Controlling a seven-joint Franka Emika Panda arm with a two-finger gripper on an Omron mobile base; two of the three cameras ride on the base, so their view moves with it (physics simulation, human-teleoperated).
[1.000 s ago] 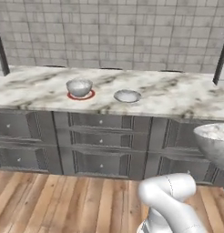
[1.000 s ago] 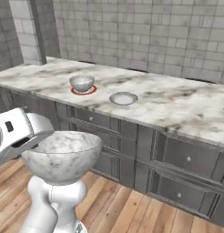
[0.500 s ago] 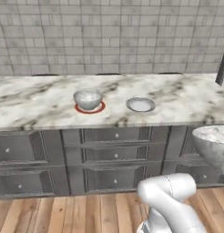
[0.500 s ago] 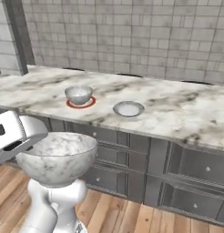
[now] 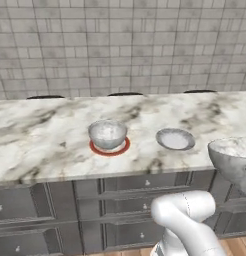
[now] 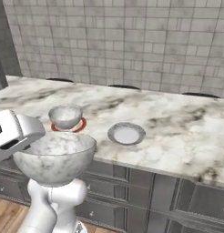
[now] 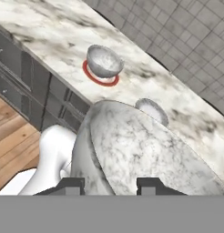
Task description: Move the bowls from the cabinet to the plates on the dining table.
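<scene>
Here, jaws pinching a marble bowl [image 7: 145, 154] cut off at frame edge, half-hiding pale plate [image 7: 152, 110].

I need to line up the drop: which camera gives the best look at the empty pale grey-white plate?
The left base view: the round pale grey-white plate lies whole and unobstructed on the white marble table. The right base view also shows it whole, nearer the middle of the picture. In the hand view the held marble bowl covers part of it.
</scene>
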